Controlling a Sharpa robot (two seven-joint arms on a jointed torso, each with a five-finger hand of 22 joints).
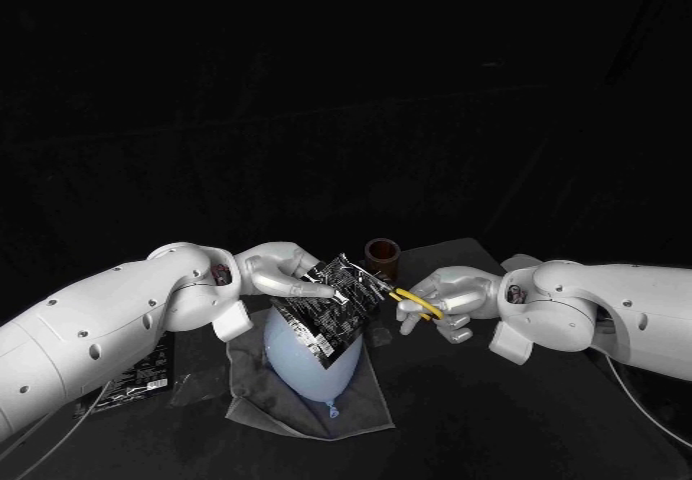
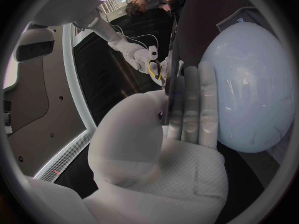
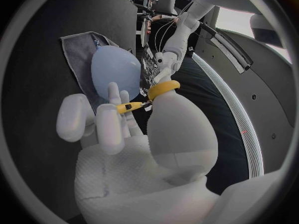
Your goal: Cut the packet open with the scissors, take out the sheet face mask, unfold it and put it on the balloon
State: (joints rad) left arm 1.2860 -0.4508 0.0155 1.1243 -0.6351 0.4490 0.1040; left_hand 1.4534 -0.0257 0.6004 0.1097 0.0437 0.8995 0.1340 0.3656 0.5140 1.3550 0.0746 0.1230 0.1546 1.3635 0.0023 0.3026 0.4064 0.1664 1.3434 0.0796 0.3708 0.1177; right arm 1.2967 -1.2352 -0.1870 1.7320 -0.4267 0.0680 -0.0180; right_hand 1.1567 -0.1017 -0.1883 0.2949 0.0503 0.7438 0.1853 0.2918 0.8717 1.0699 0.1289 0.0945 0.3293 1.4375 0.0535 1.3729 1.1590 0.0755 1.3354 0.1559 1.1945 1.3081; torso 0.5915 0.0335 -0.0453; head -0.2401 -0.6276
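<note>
- My left robot hand (image 1: pixel 281 268) is clamped on the packet (image 1: pixel 335 300). It holds the packet up in the air, just above the balloon (image 1: pixel 310 360).
- My right robot hand (image 1: pixel 450 296) is clamped on the scissors (image 1: pixel 415 302). My thumb goes through one yellow loop.
- The scissors are up in the air too, above the balloon on my right arm's side. Their tips reach the edge of the packet.
- I cannot tell if the blades are apart or together. I cannot tell if there is a cut in the packet yet.
- The balloon lies on a grey cloth (image 1: pixel 368 405) on the surface (image 1: pixel 490 430). Its knot points toward me.
- A brown cup (image 1: pixel 384 256) stands behind the balloon.
- I think I am on the first job, which is cutting the packet open.
- I see no mask out of the packet.
- So I have yet to finish the cut, pull the mask out, open it up and lay it on the balloon.
- Most of the task is left to do.
</note>
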